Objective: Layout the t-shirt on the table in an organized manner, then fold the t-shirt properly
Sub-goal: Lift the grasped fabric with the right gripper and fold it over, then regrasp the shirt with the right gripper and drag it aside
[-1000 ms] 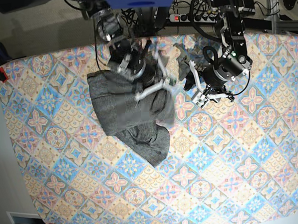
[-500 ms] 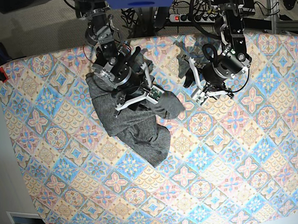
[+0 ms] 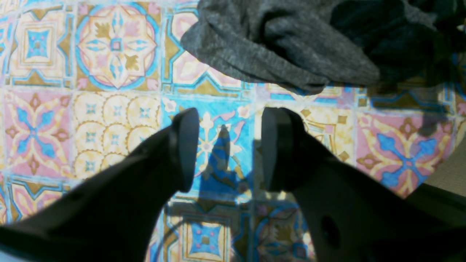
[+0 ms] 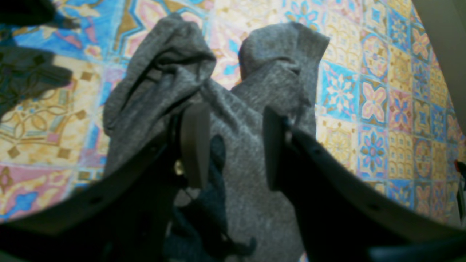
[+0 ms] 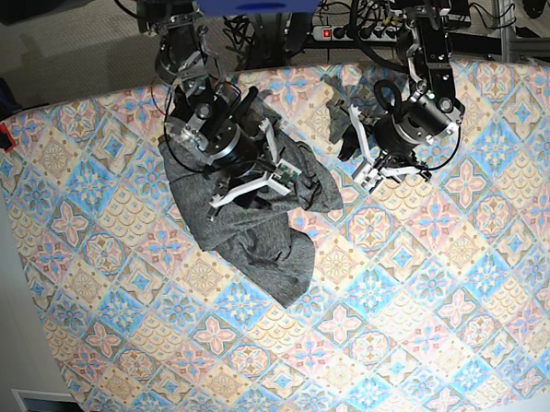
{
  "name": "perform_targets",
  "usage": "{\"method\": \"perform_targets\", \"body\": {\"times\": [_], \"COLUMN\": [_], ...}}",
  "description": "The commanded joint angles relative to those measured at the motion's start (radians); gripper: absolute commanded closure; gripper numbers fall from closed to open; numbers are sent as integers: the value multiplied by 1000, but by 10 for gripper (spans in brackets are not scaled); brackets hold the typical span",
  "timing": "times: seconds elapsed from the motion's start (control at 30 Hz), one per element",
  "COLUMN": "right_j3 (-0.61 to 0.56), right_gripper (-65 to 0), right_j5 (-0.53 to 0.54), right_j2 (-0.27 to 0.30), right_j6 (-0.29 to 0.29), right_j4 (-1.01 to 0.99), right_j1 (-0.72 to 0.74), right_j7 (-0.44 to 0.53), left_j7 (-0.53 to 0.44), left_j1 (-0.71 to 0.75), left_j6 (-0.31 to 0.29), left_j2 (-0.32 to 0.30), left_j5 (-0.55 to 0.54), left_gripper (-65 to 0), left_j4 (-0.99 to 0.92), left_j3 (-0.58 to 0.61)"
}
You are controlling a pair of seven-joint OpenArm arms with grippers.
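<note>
Tiled table (image 5: 428, 309), base view: I logged its patterned cover bare over most of its area, with the t-shirt (image 5: 248, 221) heaped in a crumpled mound toward the far-left part. My right gripper (image 5: 255, 181) hung over the mound; my left gripper (image 5: 388, 168) sat apart over bare pattern.

Left wrist view: left gripper (image 3: 227, 149) had its jaws parted with nothing between them, only table (image 3: 109, 109) beneath. A grey fold of t-shirt (image 3: 276, 54) lay just beyond the tips.

Right wrist view: right gripper (image 4: 229, 145) stood with jaws apart, and cloth (image 4: 240, 174) bunched between and beyond them, unpinched as far as I could tell.

Risk noted: I judged that closing there could catch several layers, dragging the heap rather than spreading it.
</note>
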Motion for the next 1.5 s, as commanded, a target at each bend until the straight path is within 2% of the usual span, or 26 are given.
{"method": "perform_targets", "body": {"times": [0.0, 0.1, 0.23, 0.33, 0.6, 0.83, 1.07, 1.2, 1.47], "right_j3": [15, 52, 98, 97, -138, -181, -169, -97, 77], "right_gripper": [-232, -231, -230, -230, -232, -230, -230, -230, -230], "right_j5": [11, 12, 12, 12, 12, 8, 6, 6, 12], "right_j2": [-4, -4, -4, -9, -26, -24, -23, -23, -24], "right_j6": [-7, -7, -7, -7, -7, -7, -7, -7, -7], "right_j4": [-2, -77, -149, -151, -151, -183, 43, 67, 30], "right_j1": [10, 12, 55, 55, -80, -112, -151, -212, 1], "right_j7": [19, 24, 145, 185, 186, 192, 188, 188, 188], "left_j7": [-19, -18, -19, -19, -19, -19, -19, -19, -18], "left_j1": [-13, -14, -14, -14, -18, -13, -11, -11, -10], "left_j6": [2, 2, 2, 2, 2, 2, 2, 2, 2], "left_j2": [-4, -2, -2, -2, -1, -4, -5, -4, -7], "left_j5": [-12, -14, -14, -14, -12, -14, -14, -14, -14], "left_gripper": [-257, -257, -257, -257, -257, -257, -257, -257, -257], "left_j4": [15, 15, 15, 15, 15, 15, 15, 15, 15], "left_j3": [-1, -1, -1, -1, -1, -1, -1, -1, -1]}}
